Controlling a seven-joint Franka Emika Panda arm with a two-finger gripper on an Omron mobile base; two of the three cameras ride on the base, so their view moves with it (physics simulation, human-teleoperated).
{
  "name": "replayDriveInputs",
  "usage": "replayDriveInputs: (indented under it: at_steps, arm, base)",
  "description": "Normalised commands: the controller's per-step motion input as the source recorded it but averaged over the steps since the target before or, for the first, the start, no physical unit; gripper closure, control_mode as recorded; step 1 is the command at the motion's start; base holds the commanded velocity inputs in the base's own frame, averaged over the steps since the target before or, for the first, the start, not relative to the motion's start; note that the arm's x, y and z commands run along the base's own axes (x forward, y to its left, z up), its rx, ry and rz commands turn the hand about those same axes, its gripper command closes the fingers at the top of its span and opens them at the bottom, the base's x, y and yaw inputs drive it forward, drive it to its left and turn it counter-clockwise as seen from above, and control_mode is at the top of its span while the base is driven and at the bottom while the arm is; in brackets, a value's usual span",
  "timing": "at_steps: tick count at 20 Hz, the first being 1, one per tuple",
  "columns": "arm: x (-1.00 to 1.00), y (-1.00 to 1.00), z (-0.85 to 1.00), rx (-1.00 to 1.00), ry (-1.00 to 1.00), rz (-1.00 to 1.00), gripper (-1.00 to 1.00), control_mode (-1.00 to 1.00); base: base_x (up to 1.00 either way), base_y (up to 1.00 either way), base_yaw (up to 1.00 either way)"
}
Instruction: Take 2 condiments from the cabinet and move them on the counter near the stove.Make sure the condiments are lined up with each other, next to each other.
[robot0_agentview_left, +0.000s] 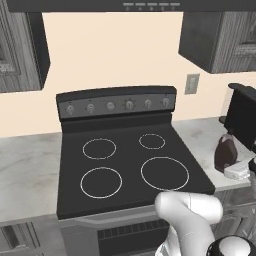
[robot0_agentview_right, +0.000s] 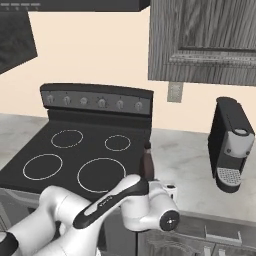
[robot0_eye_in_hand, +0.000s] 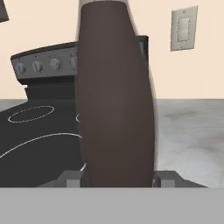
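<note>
A dark brown condiment bottle (robot0_eye_in_hand: 116, 96) with a squat belly stands upright between my fingertips (robot0_eye_in_hand: 72, 178), close to the camera in the hand view. My gripper (robot0_agentview_left: 239, 172) is shut on the bottle (robot0_agentview_left: 226, 152) low on its body. It is just right of the stove (robot0_agentview_left: 130, 165), at the front of the marbled counter (robot0_agentview_right: 190, 165). From the right base view the bottle (robot0_agentview_right: 148, 162) rises just behind my hand (robot0_agentview_right: 160, 192). I cannot tell whether its base touches the counter. The grey wood-grain cabinet (robot0_agentview_right: 200, 40) hangs above, its door closed.
A black coffee machine (robot0_agentview_right: 230, 145) stands on the counter to the right of the bottle. A wall outlet (robot0_agentview_right: 174, 92) sits behind. More counter (robot0_agentview_left: 27, 170) lies left of the stove, under another wall cabinet (robot0_agentview_left: 20, 50).
</note>
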Motion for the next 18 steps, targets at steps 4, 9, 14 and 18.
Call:
replayDriveInputs:
  at_steps: [4, 9, 14, 18]
  arm:
    - [0.32, 0.00, -0.12, 0.00, 0.00, 0.00, 1.00, -1.00]
    - [0.32, 0.00, -0.22, 0.00, 0.00, 0.00, 1.00, -1.00]
    - [0.32, 0.00, -0.26, 0.00, 0.00, 0.00, 1.00, -1.00]
    - [0.22, -0.04, -0.20, 0.00, 0.00, 0.00, 1.00, -1.00]
  base:
    - [0.00, 0.00, 0.00]
    - [0.00, 0.00, 0.00]
    - [0.00, 0.00, 0.00]
    - [0.00, 0.00, 0.00]
